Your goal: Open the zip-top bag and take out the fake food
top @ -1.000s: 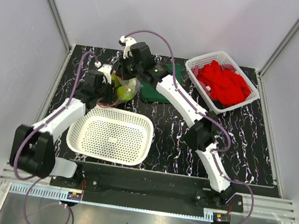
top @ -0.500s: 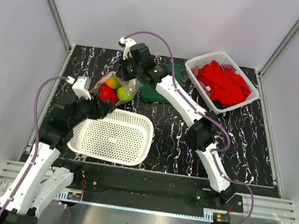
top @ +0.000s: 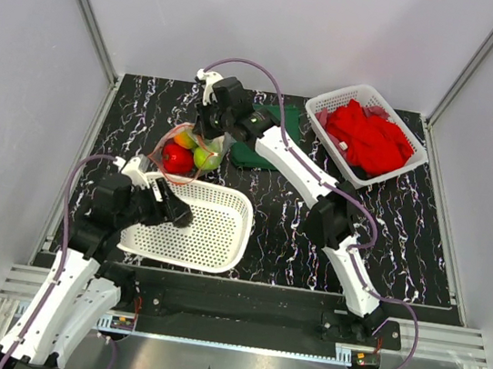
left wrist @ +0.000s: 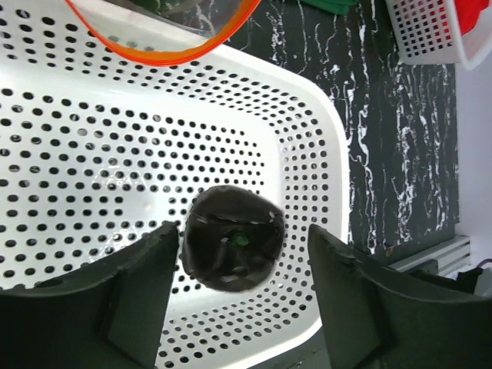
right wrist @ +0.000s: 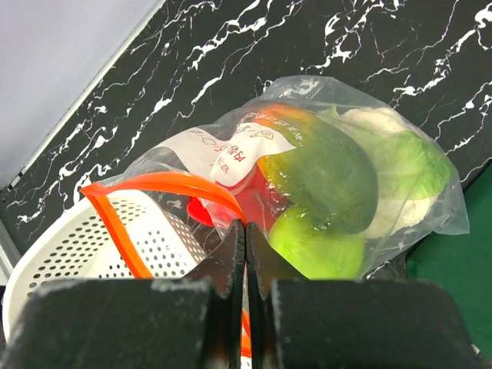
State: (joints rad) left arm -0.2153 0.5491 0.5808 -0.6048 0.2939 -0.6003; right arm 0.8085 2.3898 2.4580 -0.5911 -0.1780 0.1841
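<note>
The zip-top bag (top: 186,147) lies at the far left of the table, its red-orange zip strip (right wrist: 165,184) pulled into an open loop. My right gripper (right wrist: 245,227) is shut on that strip at the bag's mouth (top: 205,133). Through the clear plastic I see fake food: a red pepper (right wrist: 250,201), a green apple (right wrist: 317,244), a mango (right wrist: 327,171) and a cauliflower (right wrist: 400,165). My left gripper (left wrist: 242,234) hangs open over the white perforated basket (top: 221,236). A small dark piece (left wrist: 234,250) sits between its spread fingers (left wrist: 142,288) above the basket floor, gripped by neither.
A second white basket (top: 408,157) full of red cloths (top: 368,136) stands at the back right. A folded green cloth (top: 256,152) lies just right of the bag. The bag's rim overhangs the near basket's far edge (left wrist: 165,55).
My left arm has drawn back from the bag to above the white basket and its jaws have opened, letting go of the dark piece. The right gripper stays shut on the zip strip.
</note>
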